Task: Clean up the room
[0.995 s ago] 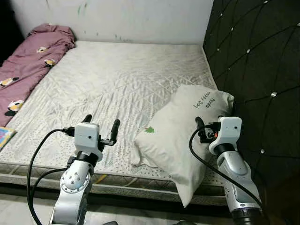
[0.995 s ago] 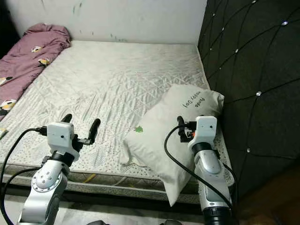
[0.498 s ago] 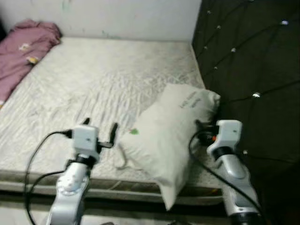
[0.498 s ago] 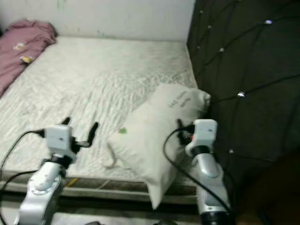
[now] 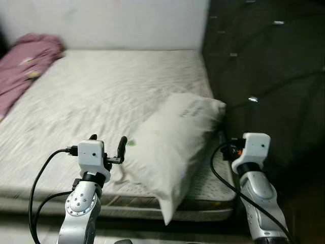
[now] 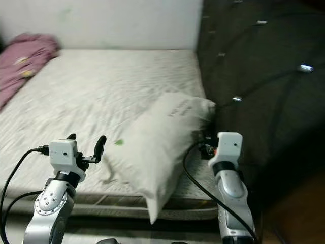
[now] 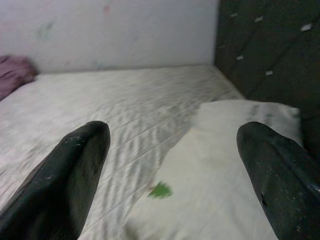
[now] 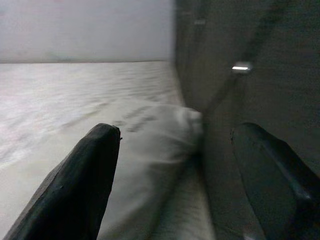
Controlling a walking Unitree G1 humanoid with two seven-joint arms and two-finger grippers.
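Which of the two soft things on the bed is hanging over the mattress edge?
The white pillow by the dark headboard; its corner droops past the mattress edge. The purple blanket lies far left.

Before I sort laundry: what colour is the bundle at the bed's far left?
Mauve-pink blanket with small pale prints; clearest in the left eye view.

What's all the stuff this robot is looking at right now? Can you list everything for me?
White quilted mattress: one, off-white, runs from the near edge back to the wall.
White pillow with a small green mark: one, white, lies on the mattress's right side near the headboard, its corner hanging over the near edge.
Purple patterned blanket: one, purple, bunched at the far left of the mattress.
Dark padded headboard with shiny studs: one, black, stands along the right.
Pale wall: one, white, behind the bed.
Left gripper: one, black fingers open, at the pillow's left.
Right gripper: one, black fingers open, at the pillow's right.
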